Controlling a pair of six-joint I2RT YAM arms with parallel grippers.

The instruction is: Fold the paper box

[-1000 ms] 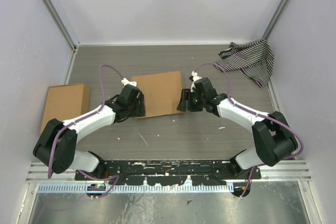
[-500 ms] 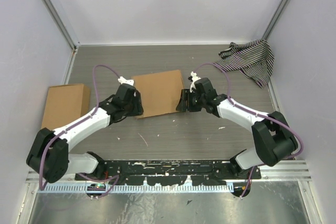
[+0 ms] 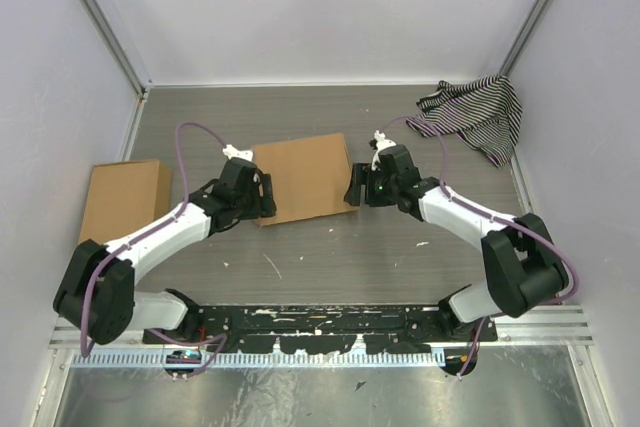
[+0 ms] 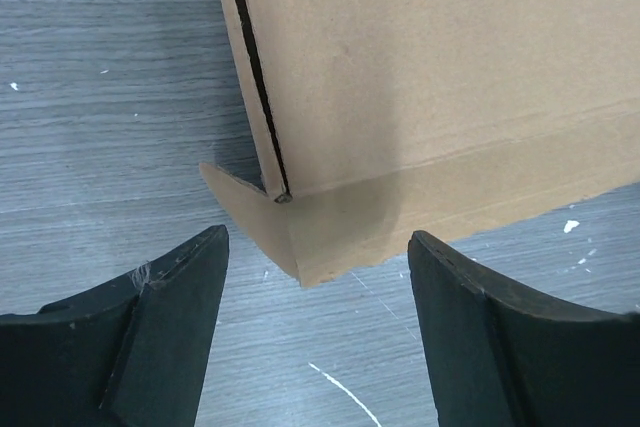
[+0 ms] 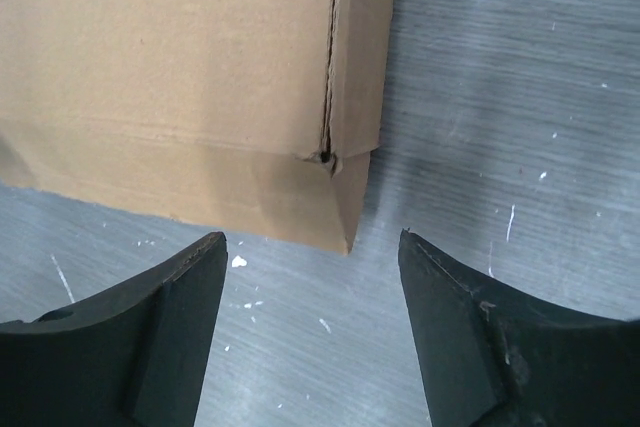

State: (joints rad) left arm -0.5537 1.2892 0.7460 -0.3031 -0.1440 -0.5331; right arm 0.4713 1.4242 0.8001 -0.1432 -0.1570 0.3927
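Note:
The paper box (image 3: pixel 305 176) is a plain brown cardboard box lying closed and flat in the middle of the table. My left gripper (image 3: pixel 266 198) is open at its near left corner, which shows in the left wrist view (image 4: pixel 300 237) with a small flap sticking out sideways, just ahead of the fingertips. My right gripper (image 3: pixel 352 185) is open at its near right corner, seen in the right wrist view (image 5: pixel 340 212) just ahead of the fingers. Neither gripper holds anything.
A narrower oblong brown cardboard piece (image 3: pixel 124 202) lies at the left wall. A black-and-white striped cloth (image 3: pixel 475 114) lies at the back right. The grey table (image 3: pixel 330 257) carries white scuffs in front of the box.
The left arm has stayed about where it was at the box's left corner. The right gripper has pulled back a little to the right of the box's right edge. The box has hardly moved.

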